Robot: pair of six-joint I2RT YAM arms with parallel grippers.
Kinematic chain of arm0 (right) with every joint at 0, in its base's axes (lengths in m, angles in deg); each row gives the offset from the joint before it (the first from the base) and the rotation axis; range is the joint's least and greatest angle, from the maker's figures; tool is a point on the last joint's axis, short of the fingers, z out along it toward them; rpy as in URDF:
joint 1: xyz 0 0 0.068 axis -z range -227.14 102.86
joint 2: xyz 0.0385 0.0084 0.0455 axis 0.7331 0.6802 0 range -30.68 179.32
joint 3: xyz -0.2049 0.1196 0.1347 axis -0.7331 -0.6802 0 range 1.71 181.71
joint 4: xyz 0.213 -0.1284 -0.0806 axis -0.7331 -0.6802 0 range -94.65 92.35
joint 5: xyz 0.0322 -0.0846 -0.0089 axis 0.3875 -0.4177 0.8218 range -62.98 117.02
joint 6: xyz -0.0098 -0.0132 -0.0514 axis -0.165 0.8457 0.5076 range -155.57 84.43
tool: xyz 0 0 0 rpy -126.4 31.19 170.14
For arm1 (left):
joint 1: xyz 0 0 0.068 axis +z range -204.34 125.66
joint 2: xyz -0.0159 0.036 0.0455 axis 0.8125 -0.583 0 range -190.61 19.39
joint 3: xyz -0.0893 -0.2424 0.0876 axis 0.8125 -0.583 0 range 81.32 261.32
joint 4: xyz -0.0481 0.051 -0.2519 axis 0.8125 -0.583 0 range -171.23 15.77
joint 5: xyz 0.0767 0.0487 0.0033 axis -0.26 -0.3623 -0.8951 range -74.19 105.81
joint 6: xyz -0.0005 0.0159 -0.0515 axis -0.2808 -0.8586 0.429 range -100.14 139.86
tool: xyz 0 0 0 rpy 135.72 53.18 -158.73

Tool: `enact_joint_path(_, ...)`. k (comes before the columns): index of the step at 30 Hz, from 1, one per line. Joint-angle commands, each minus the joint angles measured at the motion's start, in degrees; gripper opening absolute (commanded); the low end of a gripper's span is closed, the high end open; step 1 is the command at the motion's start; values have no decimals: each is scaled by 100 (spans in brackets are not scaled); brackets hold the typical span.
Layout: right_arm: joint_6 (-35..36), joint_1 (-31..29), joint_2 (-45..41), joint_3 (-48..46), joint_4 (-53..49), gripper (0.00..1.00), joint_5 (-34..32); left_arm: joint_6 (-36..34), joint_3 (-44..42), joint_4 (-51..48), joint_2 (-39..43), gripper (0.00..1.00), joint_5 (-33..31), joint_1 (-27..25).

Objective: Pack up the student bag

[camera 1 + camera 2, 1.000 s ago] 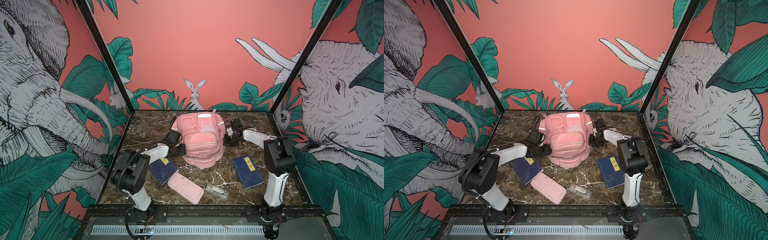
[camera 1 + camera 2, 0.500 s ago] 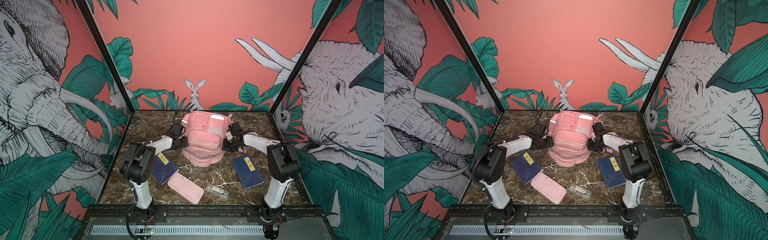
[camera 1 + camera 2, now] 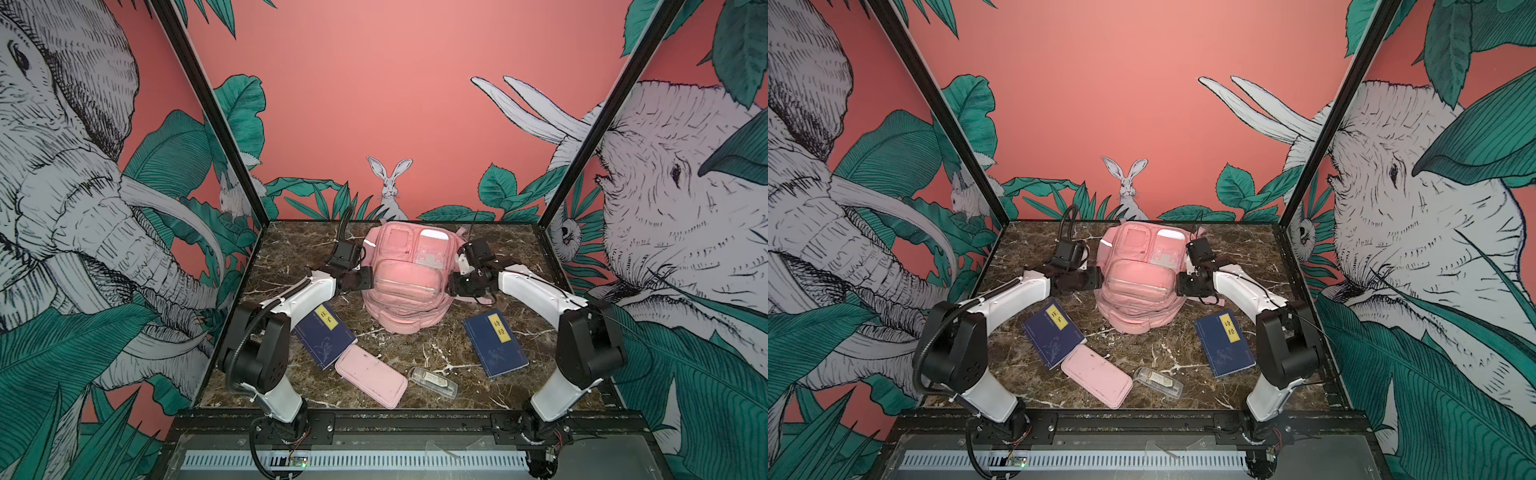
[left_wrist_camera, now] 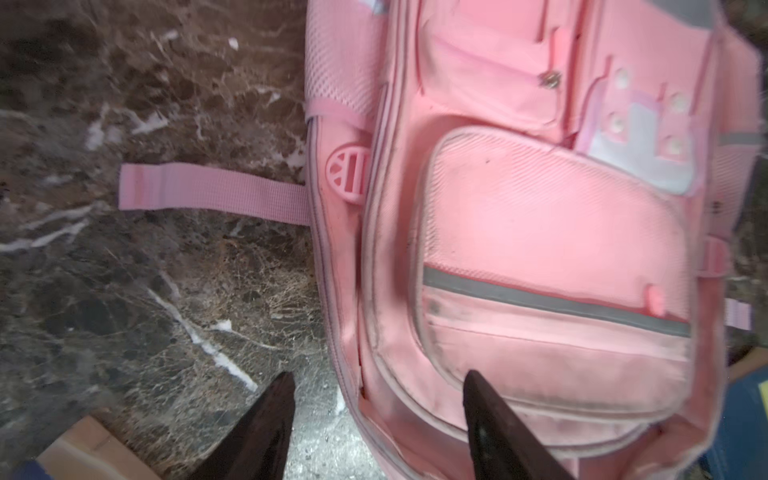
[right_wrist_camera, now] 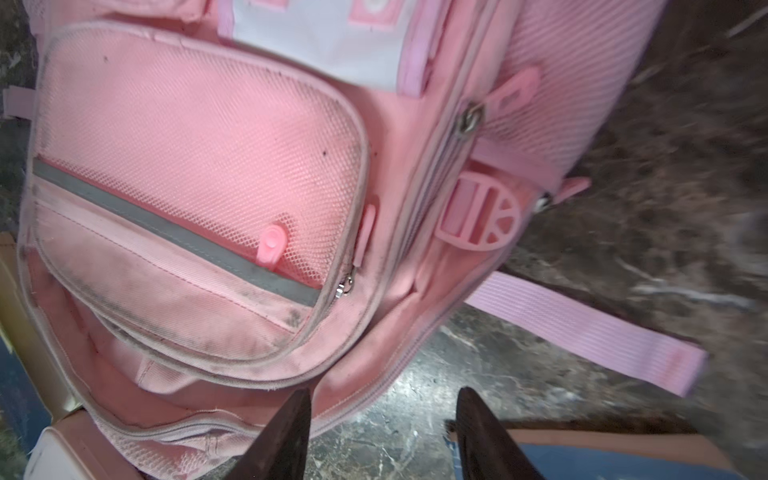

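Even soft light, top views sharp, wrist cams motion-blurred

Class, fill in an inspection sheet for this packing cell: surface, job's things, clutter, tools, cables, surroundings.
Surface: dark marble tabletop, no spills seen.
Job's things: student bag lies front-up at centre back, straps trailing on the marble.
Clutter: blue book near the left arm, blue book near the right arm, pink pouch and clear case lie loose in front of the bag.
Tools: left tool open over the bag's side edge; right tool open at the opposite side; neither holds anything.
Cables: black hose loops up behind the left wrist.
Surroundings: jungle-mural walls with a painted rabbit.
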Motion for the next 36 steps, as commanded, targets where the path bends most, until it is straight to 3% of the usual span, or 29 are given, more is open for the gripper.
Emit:
enact_joint_path(1, 315, 54, -125, 82, -204, 59, -1054, -72, -190, -285, 238, 66, 218, -26)
enact_joint_path(6, 263, 564, 188, 151, -7, 60, -621, 271, -515, -39, 334, 66, 788, -64)
enact_joint_path(11, 106, 933, 479, 227, 287, 61, 131, 667, -957, 238, 519, 70, 950, -312)
enact_joint_path(15, 167, 954, 658, 358, 233, 63, 126, 978, -1275, 500, 574, 79, 1007, -492)
enact_joint_path(22, 178, 989, 699, 313, 264, 64, 207, 1321, -1427, 683, 436, 78, 986, -605)
enact_joint_path(30, 205, 989, 614, 225, 325, 64, 338, 1076, -977, 504, -136, 48, 652, -593)
enact_joint_path(36, 245, 981, 542, 139, 427, 62, 102, 787, -661, 290, -474, 17, 454, -366)
